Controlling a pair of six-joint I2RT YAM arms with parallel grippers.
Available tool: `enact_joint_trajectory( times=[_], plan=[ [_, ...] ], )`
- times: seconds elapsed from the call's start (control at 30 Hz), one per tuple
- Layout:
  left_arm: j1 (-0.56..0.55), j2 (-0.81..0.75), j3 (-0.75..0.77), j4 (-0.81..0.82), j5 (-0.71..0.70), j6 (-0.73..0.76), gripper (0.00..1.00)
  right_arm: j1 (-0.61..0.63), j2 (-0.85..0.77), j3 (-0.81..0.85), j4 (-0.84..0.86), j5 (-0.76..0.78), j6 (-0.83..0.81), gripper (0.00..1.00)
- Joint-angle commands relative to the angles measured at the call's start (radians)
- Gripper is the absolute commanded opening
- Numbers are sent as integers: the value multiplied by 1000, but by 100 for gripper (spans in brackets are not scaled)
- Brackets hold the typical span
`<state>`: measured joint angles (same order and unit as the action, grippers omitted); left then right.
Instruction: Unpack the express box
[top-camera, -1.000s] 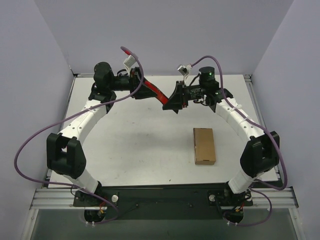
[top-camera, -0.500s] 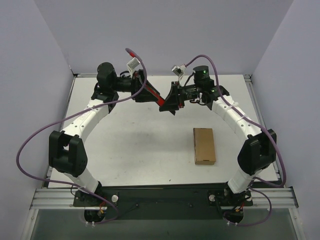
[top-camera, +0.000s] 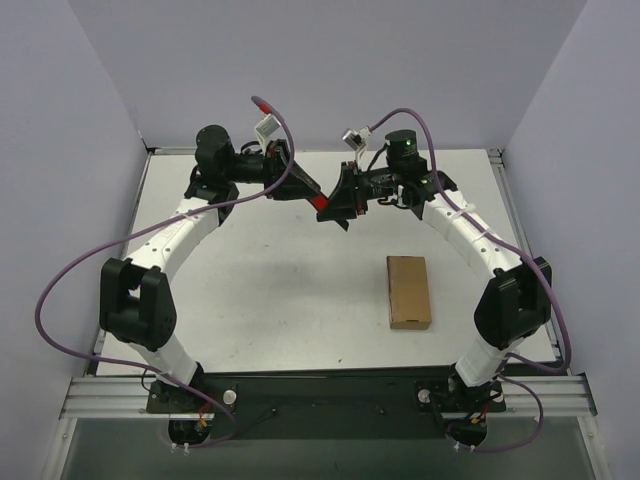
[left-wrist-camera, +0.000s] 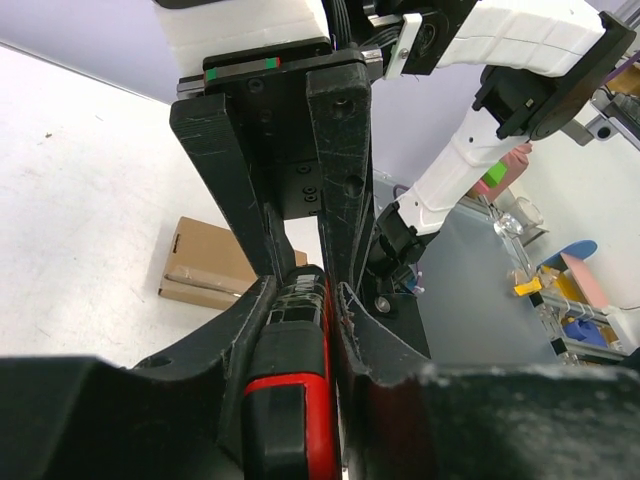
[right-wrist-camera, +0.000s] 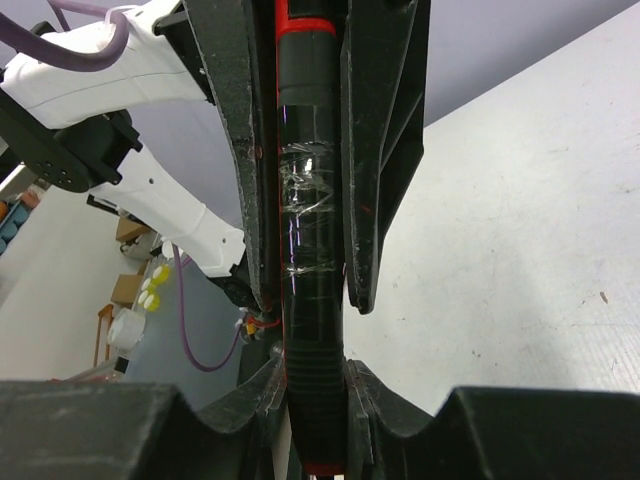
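The express box (top-camera: 408, 291) is a flat brown cardboard box lying closed on the table's right half; it also shows in the left wrist view (left-wrist-camera: 215, 265). Both grippers meet in the air over the back middle of the table, away from the box. My left gripper (top-camera: 297, 183) (left-wrist-camera: 300, 300) is shut on the red end of a red-and-black utility knife (top-camera: 319, 201) (left-wrist-camera: 290, 400). My right gripper (top-camera: 338, 205) (right-wrist-camera: 312, 375) is shut on the knife's black end (right-wrist-camera: 310, 230). Each gripper's fingers are close to the other's along the knife.
The white table (top-camera: 280, 290) is walled by grey panels at the back and sides. Purple cables (top-camera: 60, 290) loop from both arms. A metal rail (top-camera: 320, 395) with the arm bases runs along the near edge.
The two grippers have closed in on each other along the knife, the right one moving left, so less red shows between them. The box has not moved.
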<state>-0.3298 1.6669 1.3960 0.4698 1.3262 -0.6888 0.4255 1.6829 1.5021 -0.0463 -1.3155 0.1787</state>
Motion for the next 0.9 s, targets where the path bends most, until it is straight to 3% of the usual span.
enact_joint_trajectory(
  times=[0.0,0.1,0.13,0.17,0.3,0.37,0.5,0.53,0.6,0.63,0.67,0.77,0.87],
  plan=[
    [-38,-12,40,36,166,-44,28,-24,0,37,138,114,7,0],
    [-40,-1,41,58,198,-61,11,-24,-2,35,138,125,4,0],
    [-38,-1,40,61,205,-66,0,-25,-2,33,137,134,5,0],
    [-38,-1,37,64,209,-66,0,-31,-2,33,122,159,5,7],
    [-20,-22,20,64,192,-54,0,-132,-51,0,71,220,-5,53],
    [-11,-44,-2,53,173,-38,0,-195,-98,-46,-1,220,-33,62],
    [-3,-79,-22,-43,91,43,0,-349,-163,-103,-248,281,-282,61],
    [-2,-94,-20,-80,61,120,0,-376,-175,-114,-315,320,-468,59],
    [-15,-110,58,-468,-132,333,0,-384,-218,-182,-437,489,-627,50],
    [-34,-105,120,-666,-228,599,0,-384,-256,-216,-447,554,-686,47],
    [-79,-102,185,-861,-396,682,0,-387,-278,-255,-448,602,-787,42],
    [-113,-114,186,-907,-667,718,0,-395,-336,-402,-445,755,-931,34],
    [-135,-151,138,-919,-828,707,0,-399,-377,-514,-443,864,-1007,30]
  ],
)
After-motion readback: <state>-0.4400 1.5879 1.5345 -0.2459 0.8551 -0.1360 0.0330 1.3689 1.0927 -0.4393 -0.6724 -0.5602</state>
